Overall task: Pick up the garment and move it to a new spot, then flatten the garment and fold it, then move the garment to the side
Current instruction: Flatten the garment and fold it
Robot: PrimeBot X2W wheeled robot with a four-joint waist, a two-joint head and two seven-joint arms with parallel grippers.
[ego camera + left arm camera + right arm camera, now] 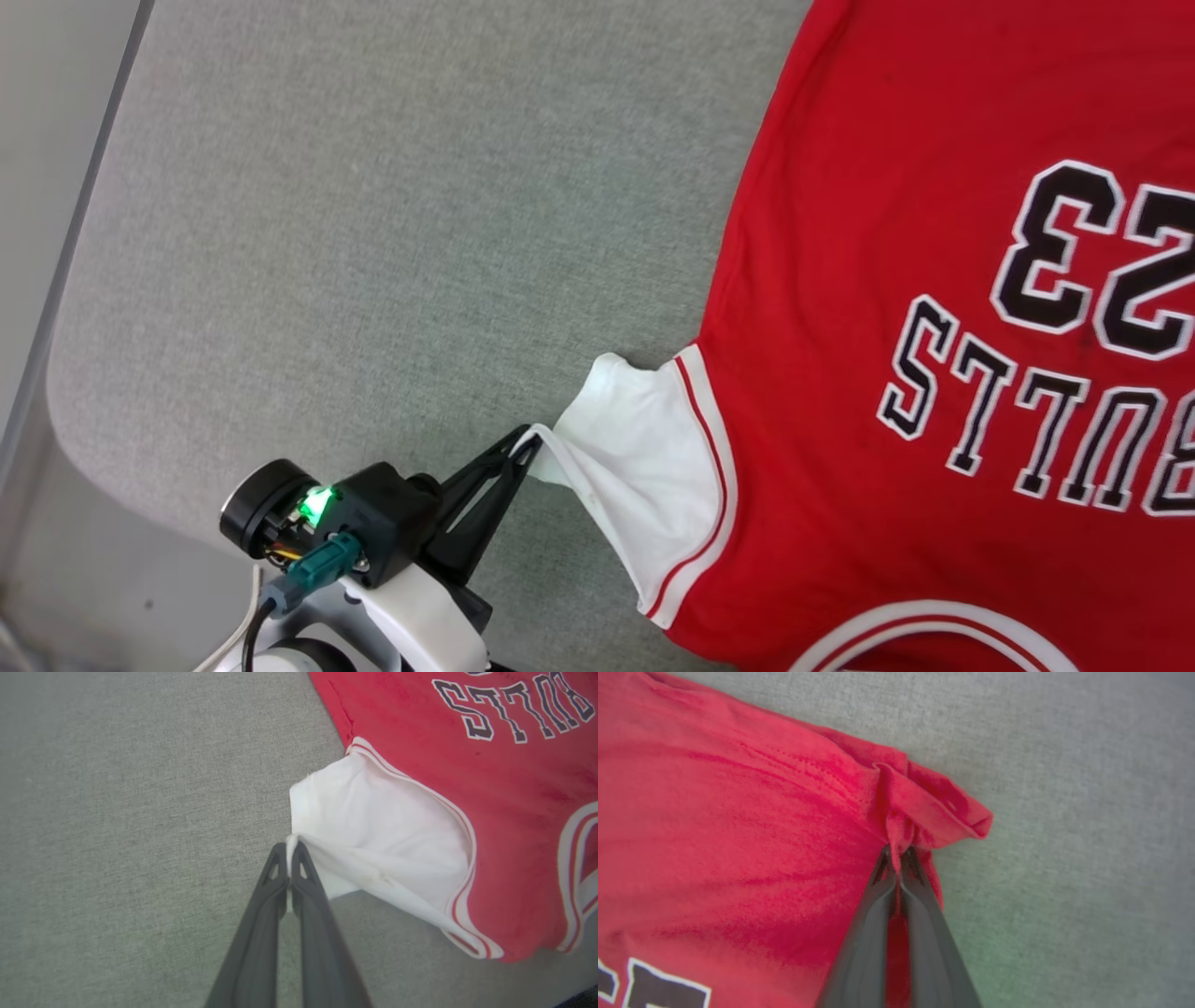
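The garment (934,280), a red jersey with black-and-white lettering, lies spread on the grey surface at the right of the head view. Its white sleeve (644,448) points toward my left gripper (532,446), which is shut on the sleeve's edge. The left wrist view shows the white cloth (373,830) pinched between the left gripper's (289,847) closed fingertips and pulled taut. In the right wrist view my right gripper (899,851) is shut on a bunched red corner of the garment (924,807), by the hem.
A grey fabric-covered table (373,233) lies under everything, with its rounded edge (65,373) at the left and pale floor beyond it. Bare grey surface spreads left of the garment.
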